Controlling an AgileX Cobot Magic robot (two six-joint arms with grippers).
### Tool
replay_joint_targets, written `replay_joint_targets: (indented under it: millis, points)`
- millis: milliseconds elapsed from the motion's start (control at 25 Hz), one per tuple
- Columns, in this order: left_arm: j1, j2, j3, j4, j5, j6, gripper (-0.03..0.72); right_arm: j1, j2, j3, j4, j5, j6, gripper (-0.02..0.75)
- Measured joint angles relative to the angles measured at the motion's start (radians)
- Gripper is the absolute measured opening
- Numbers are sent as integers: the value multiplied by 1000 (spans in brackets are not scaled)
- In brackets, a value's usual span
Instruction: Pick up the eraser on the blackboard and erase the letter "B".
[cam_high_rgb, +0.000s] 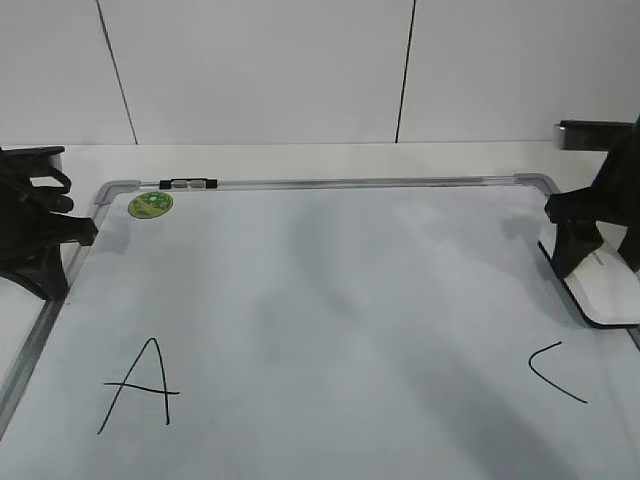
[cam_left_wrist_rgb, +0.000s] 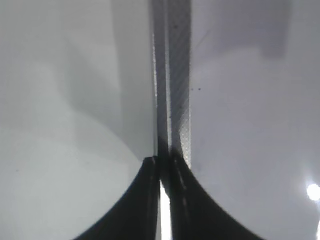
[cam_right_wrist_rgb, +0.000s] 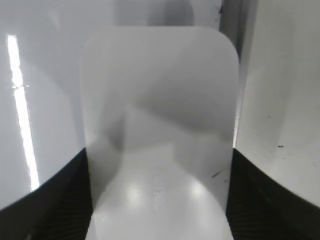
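Note:
The blackboard (cam_high_rgb: 330, 290) is a white dry-erase board with a grey frame and fills the table. A black "A" (cam_high_rgb: 140, 385) is at the front left and a black "C" (cam_high_rgb: 555, 370) at the front right. No letter "B" shows; the board between them is bare. The white eraser (cam_high_rgb: 610, 290) lies at the board's right edge. My right gripper (cam_high_rgb: 573, 255) stands over it. In the right wrist view the eraser (cam_right_wrist_rgb: 160, 100) fills the gap between the fingers of the right gripper (cam_right_wrist_rgb: 159, 160). My left gripper (cam_high_rgb: 55, 280) is shut and empty above the board's left frame (cam_left_wrist_rgb: 175, 75), as the left wrist view (cam_left_wrist_rgb: 162, 167) shows.
A round green sticker (cam_high_rgb: 150, 204) sits at the board's far left corner. A small black clip (cam_high_rgb: 188, 184) is on the top frame. A white panelled wall stands behind the table.

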Motion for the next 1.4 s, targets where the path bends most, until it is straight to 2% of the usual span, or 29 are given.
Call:
replay_joint_targets:
  millis: [1120, 1400]
  points:
    - [0, 0, 0, 0, 2, 0, 17, 0, 22, 0, 0, -12, 2, 536]
    - [0, 0, 0, 0, 2, 0, 17, 0, 22, 0, 0, -12, 12, 631]
